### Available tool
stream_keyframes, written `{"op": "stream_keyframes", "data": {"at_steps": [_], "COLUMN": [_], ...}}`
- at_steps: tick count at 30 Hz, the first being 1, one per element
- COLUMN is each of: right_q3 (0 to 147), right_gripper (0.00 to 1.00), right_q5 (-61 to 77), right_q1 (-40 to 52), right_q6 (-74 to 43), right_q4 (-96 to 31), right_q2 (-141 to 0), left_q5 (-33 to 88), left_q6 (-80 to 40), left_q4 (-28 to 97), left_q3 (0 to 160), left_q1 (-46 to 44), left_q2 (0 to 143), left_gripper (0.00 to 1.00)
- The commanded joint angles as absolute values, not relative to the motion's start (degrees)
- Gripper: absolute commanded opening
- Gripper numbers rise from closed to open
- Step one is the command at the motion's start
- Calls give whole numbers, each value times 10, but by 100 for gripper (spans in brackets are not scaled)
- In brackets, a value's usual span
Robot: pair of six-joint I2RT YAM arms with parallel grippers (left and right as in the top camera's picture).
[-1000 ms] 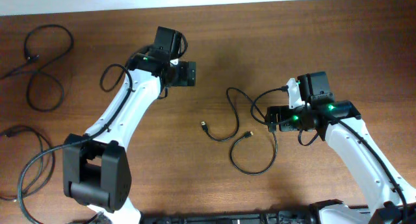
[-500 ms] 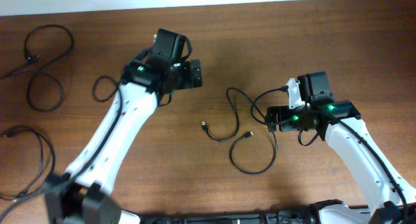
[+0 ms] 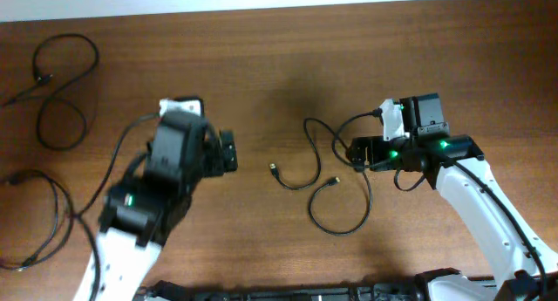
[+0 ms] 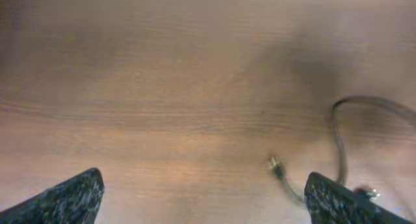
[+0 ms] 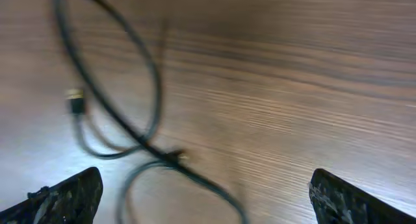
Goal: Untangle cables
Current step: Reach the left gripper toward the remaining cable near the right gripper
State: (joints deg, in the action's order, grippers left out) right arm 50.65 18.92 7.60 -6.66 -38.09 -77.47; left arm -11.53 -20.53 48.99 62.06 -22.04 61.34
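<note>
Thin black metal-tipped cables (image 5: 144,145): judged light, limp | hold best taken beside a plug (image 4: 274,164) | left gripper (image 4: 205,188), right gripper (image 5: 208,185): jaws spread, empty

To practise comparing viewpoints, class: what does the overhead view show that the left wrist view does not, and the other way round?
Only overhead: both arms, the right pincer near the central cables, and more coiled cables towards the table's left edge. Only left wrist: the speckled fingertips of the open left pincer, seen close up. Both: a metal-tipped plug with its thin black cord curving away, lying on the brown table.
</note>
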Motion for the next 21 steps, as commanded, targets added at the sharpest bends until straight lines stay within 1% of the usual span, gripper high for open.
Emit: {"op": "stream_keyframes", "data": {"at_steps": [1, 3, 7, 10, 11, 12, 17, 21], "right_q3": [507, 507, 507, 507, 507, 507, 507, 507], "right_gripper": [100, 100, 99, 99, 99, 99, 99, 99], "right_q5": [354, 452, 533, 593, 594, 594, 591, 505], "right_q1": [79, 79, 79, 79, 79, 79, 78, 62], "right_q6": [-65, -64, -64, -82, -134, -158, -171, -196], "right_q4": [-370, -370, -345, -281, -263, -255, -256, -308], "right_q2": [-774, -774, -774, -774, -774, -774, -772, -722], "left_q5": [3, 43, 84, 132, 154, 164, 231, 251], "left_q6": [-197, -208, -225, -225, -225, -232, -248, -258], "left_q4": [432, 406, 359, 310, 290, 277, 251, 225], "left_q3": [507, 467, 456, 456, 456, 456, 456, 456], "left_q1": [-220, -220, -220, -220, -220, -220, -220, -227], "left_q2": [542, 542, 579, 614, 632, 649, 709, 718], "left_gripper": [99, 99, 99, 99, 99, 98, 99, 99]}}
